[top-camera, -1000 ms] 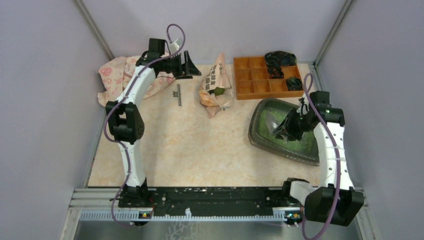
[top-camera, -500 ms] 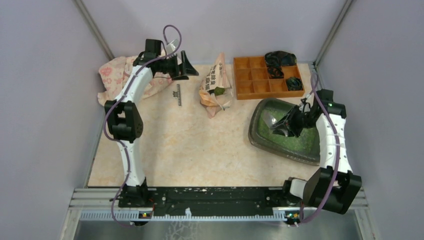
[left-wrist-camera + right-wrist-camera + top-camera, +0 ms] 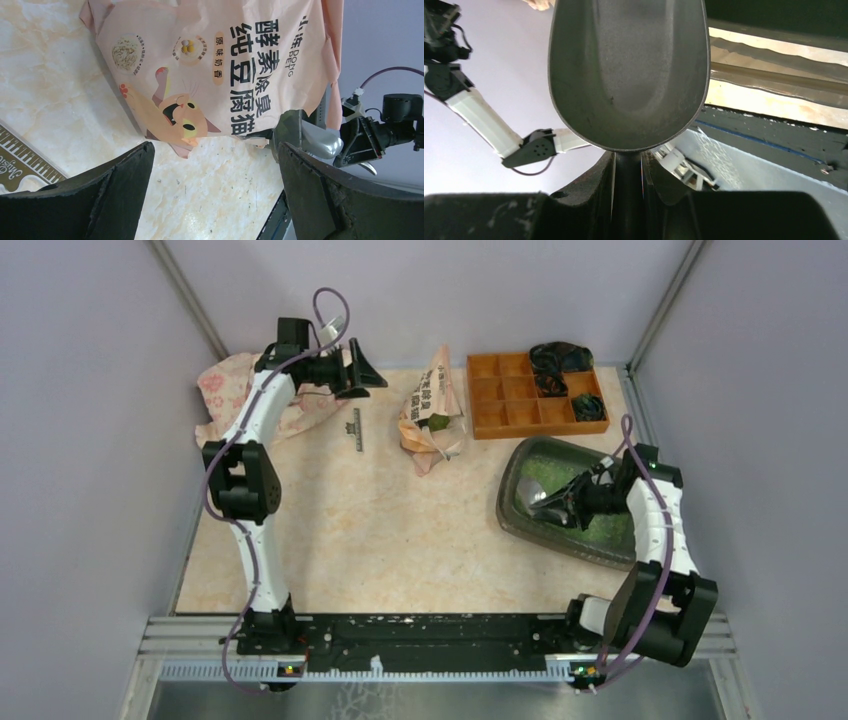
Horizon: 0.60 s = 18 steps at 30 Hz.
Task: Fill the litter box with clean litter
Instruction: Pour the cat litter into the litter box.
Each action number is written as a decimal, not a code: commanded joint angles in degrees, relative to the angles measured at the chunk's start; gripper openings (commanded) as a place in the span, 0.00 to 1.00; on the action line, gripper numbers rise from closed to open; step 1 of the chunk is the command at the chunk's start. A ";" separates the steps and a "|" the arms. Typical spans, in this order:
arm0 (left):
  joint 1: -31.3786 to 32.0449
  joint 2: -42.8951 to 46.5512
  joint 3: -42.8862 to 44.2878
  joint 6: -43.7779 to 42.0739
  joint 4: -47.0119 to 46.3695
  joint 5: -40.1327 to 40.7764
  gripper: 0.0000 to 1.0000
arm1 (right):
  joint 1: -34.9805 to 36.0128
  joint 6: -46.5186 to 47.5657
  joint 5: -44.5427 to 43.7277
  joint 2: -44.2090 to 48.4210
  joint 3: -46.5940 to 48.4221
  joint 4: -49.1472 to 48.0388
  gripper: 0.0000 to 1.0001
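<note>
The litter box (image 3: 520,475) lies at the right of the table, a dark grey-green tray. Light-green clean litter (image 3: 603,528) covers part of its floor. My right gripper (image 3: 570,503) hangs over the box, shut on the handle of a grey plastic scoop (image 3: 538,496). In the right wrist view the scoop bowl (image 3: 629,75) shows no granules, and its handle sits between my fingers (image 3: 596,180). My left gripper (image 3: 360,370) is open and empty at the back left. It faces the pink printed bag (image 3: 215,70), which stands at the back centre (image 3: 432,408).
An orange compartment tray (image 3: 510,392) with dark items stands behind the litter box. A ruler (image 3: 357,430) lies left of the bag. A pink patterned cloth (image 3: 228,390) is bunched at the back left under the left arm. Grey walls enclose the table.
My right gripper has turned above the litter box, and the scoop has turned with it. My left gripper has drifted a little left and back.
</note>
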State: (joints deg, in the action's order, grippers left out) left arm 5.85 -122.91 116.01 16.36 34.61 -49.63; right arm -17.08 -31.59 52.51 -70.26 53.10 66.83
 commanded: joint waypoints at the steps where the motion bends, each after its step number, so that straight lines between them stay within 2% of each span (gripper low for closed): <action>1: -1.30 0.23 0.19 1.02 -2.68 -3.38 0.99 | -2.11 -2.44 5.21 2.75 0.17 -3.33 0.00; 4: -1.60 0.22 0.16 1.42 -3.12 -3.88 0.99 | -2.50 -3.66 6.13 3.23 0.78 -4.07 0.00; 11: -1.72 0.14 0.05 1.66 -3.50 -4.10 0.99 | -4.18 -0.39 -0.17 4.04 5.79 0.53 0.00; 13: -1.75 0.15 -0.03 1.65 -3.45 -3.92 0.99 | -4.23 2.95 -7.47 4.04 12.37 4.98 0.00; 18: -1.75 -0.08 -0.08 1.98 -3.63 -3.72 0.99 | -3.12 10.75 -18.09 3.72 27.84 13.92 0.00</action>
State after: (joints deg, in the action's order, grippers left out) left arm 4.36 -122.91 115.98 18.39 32.47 -52.12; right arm -20.71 -27.79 42.81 -68.64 69.19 74.39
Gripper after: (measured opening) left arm 0.987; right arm 0.223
